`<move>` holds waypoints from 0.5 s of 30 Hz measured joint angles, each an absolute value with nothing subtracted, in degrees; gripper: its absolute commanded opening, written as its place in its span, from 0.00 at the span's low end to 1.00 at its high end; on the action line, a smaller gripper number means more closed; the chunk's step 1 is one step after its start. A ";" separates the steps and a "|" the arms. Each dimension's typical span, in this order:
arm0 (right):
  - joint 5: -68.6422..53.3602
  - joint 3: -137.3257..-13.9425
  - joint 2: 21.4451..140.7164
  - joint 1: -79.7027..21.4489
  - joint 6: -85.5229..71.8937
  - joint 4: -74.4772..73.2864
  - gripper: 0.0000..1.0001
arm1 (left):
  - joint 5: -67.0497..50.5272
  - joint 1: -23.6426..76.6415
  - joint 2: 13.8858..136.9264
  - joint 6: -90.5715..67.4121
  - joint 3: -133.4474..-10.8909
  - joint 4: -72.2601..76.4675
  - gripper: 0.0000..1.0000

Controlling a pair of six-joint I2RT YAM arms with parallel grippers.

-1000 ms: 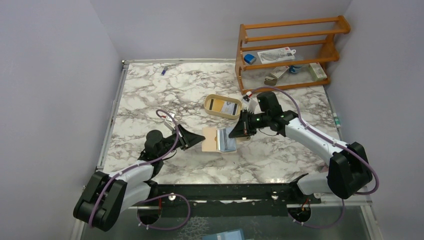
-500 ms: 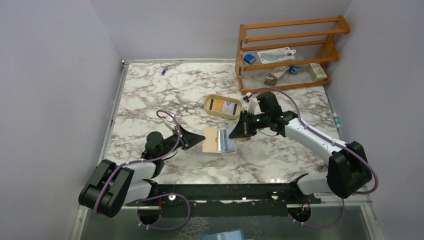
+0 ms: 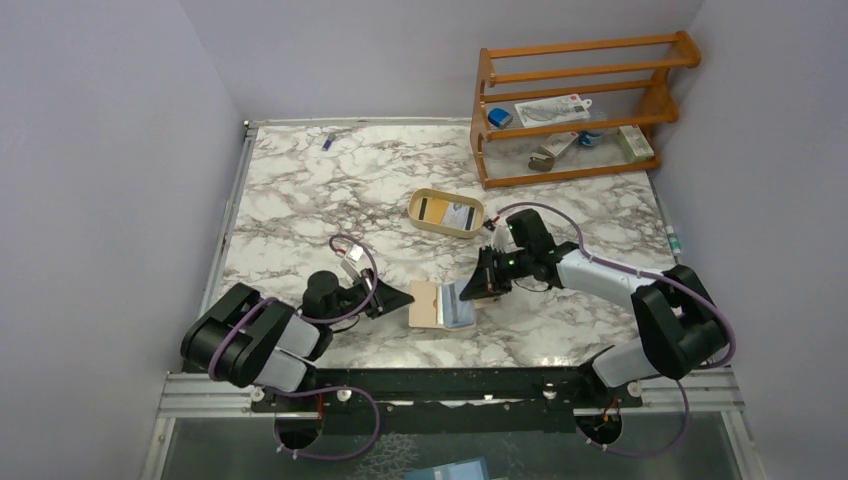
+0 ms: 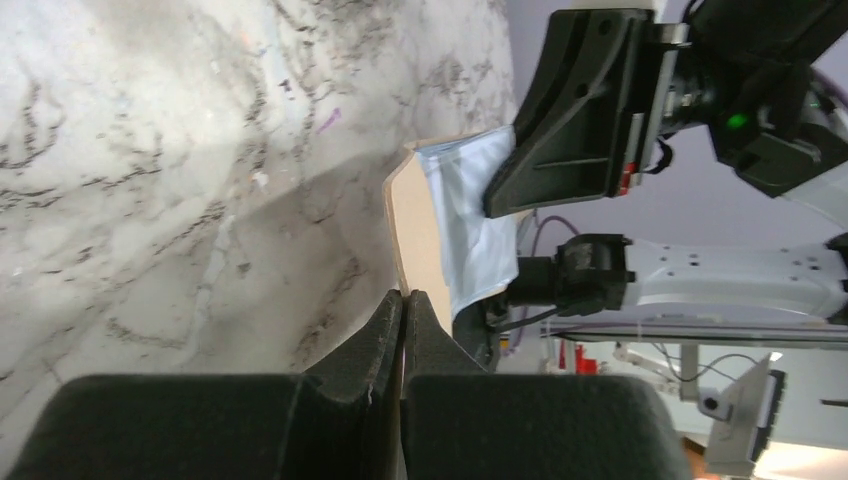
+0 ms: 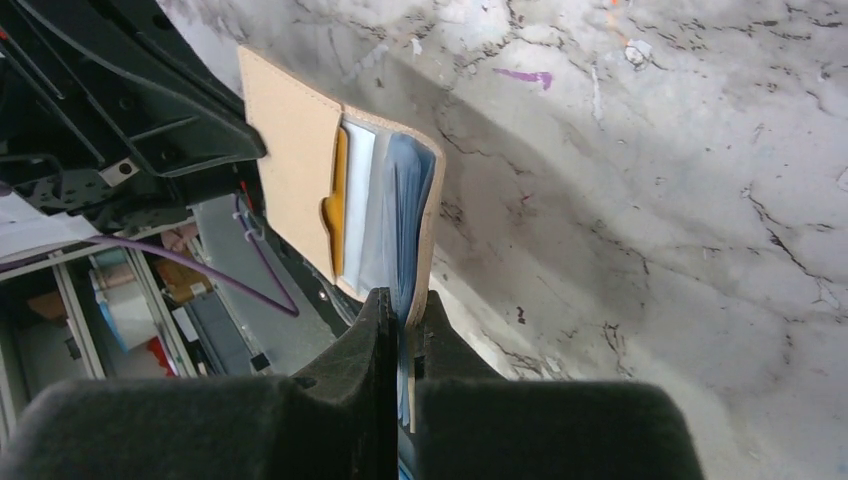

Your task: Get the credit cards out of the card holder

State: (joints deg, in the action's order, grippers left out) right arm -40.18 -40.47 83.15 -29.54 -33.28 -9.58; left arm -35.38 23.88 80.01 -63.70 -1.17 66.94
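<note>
Cards (image 5: 361,208) (one yellow-orange) sit in the card holder (image 5: 290,150), left fingers (image 4: 382,330) and right fingers (image 5: 376,330) pinching its edges.

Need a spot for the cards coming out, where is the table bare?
Widest bare marble: left half of the table, between its left edge, the small blue item and the tray. A smaller patch lies between tray, rack and right arm. Crowded: the middle, where left hand and right hand pinch the wallet.
</note>
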 measured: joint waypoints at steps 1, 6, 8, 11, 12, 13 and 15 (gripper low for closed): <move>-40.16 -39.92 83.44 -29.54 -33.34 -8.91 0.01 | -34.96 24.51 81.47 -62.74 -1.17 67.20 0.00; -40.05 -38.81 85.27 -29.52 -33.36 -6.26 0.01 | -31.64 27.79 93.19 -59.72 -1.23 73.69 0.00; -39.70 -38.79 86.48 -29.52 -33.15 -5.56 0.01 | -30.94 28.29 102.56 -59.90 -1.41 81.32 0.00; -39.03 -38.76 88.38 -29.52 -32.86 -4.93 0.01 | -33.71 27.88 114.76 -64.88 -3.44 88.49 0.00; -39.03 -38.70 88.92 -29.50 -32.86 -4.73 0.01 | -34.54 27.92 115.77 -66.65 -4.45 88.60 0.00; -39.03 -38.70 89.47 -29.39 -32.84 -4.62 0.01 | -34.92 28.01 116.11 -67.66 -4.93 88.58 0.00; -39.03 -38.68 89.69 -29.21 -32.80 -4.43 0.15 | -35.14 28.95 116.62 -68.75 -5.69 88.55 0.00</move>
